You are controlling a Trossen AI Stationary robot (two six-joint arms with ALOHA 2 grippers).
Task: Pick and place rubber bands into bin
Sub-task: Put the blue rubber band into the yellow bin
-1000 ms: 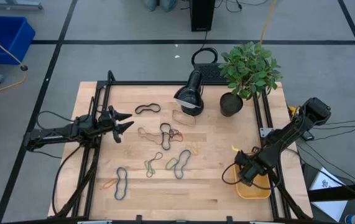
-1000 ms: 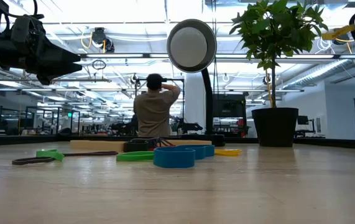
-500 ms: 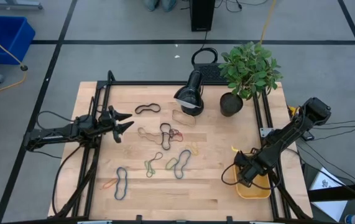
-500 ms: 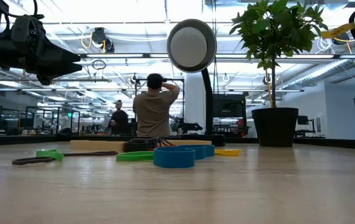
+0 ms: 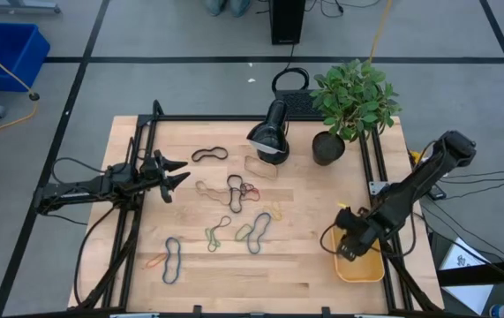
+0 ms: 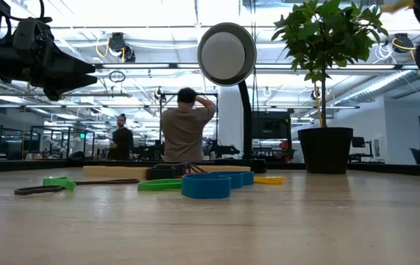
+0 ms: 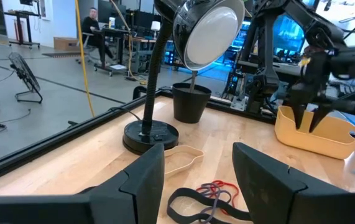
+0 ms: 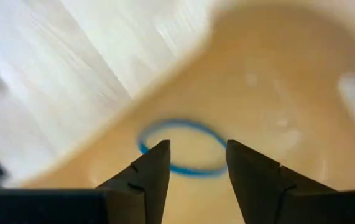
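Observation:
The yellow-orange bin (image 5: 368, 270) sits at the table's near right corner. My right gripper (image 5: 348, 247) hangs open over it, fingers pointing down (image 8: 197, 163). A blue rubber band (image 8: 180, 148) lies flat on the bin's floor (image 8: 270, 93), just under the fingertips. Several rubber bands lie loose on the wood: a black one (image 5: 209, 155), a dark tangle with a red one (image 5: 241, 189), a blue one (image 5: 172, 261) and a blue-green one (image 5: 254, 232). My left gripper (image 5: 181, 174) waits open above the table's left side, and the tangle (image 7: 208, 199) lies ahead of it.
A black desk lamp (image 5: 269, 137) and a potted plant (image 5: 349, 102) stand at the far middle and far right. Black frame rails (image 5: 132, 221) run along the table's left and right sides. People (image 6: 185, 129) stand in the room beyond the far edge.
My right arm has risen a little over the bin, and its gripper has shifted slightly toward the table's far edge.

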